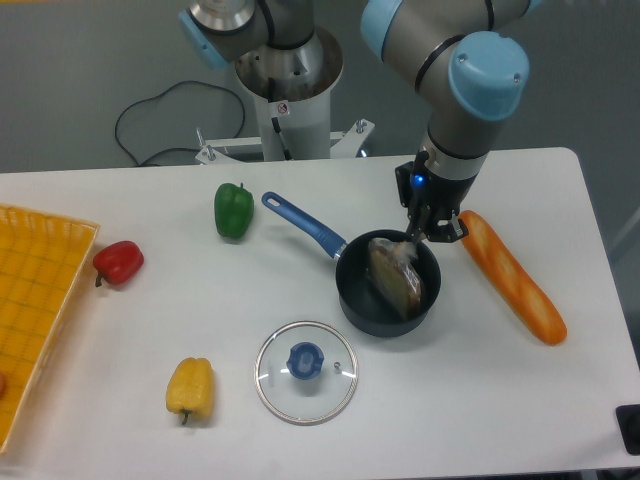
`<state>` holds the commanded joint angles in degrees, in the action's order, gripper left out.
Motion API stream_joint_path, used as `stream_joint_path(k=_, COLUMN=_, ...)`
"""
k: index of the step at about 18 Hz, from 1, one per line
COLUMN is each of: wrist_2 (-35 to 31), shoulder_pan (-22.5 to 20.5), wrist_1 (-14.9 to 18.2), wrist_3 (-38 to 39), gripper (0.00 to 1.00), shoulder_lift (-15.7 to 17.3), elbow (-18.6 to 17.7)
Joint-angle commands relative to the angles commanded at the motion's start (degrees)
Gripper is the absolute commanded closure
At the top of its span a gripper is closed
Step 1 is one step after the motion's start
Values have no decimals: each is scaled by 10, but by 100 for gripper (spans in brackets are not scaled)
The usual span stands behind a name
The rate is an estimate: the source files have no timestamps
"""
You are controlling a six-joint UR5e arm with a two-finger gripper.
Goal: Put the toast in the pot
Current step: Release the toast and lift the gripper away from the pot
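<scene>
Fixed camera: squarish tan plastic-wrapped toast [396, 279] sits tilted inside round dark pot [362, 310] with its blue handle, mid-bench. Gripper [416, 236] pinches wrapper's top corner. Placement nearly done; release and withdrawal remain.

Bright even overhead light, soft short shadows, faint glare on white table [520, 400], sharp focus

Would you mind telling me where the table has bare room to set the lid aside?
Bare table lies between the lid and the baguette, at the front right, and between the red pepper and the pot. It is crowded around the pot, with the gripper over it.
</scene>
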<state>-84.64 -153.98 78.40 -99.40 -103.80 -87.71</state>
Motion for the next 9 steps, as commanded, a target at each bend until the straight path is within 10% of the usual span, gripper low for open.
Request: stream_joint_path(k=9, wrist_2=-18, shoulder_pan=0, wrist_1=3, wrist_3=3, gripper=0, shoulder_lift=-3, elbow=8)
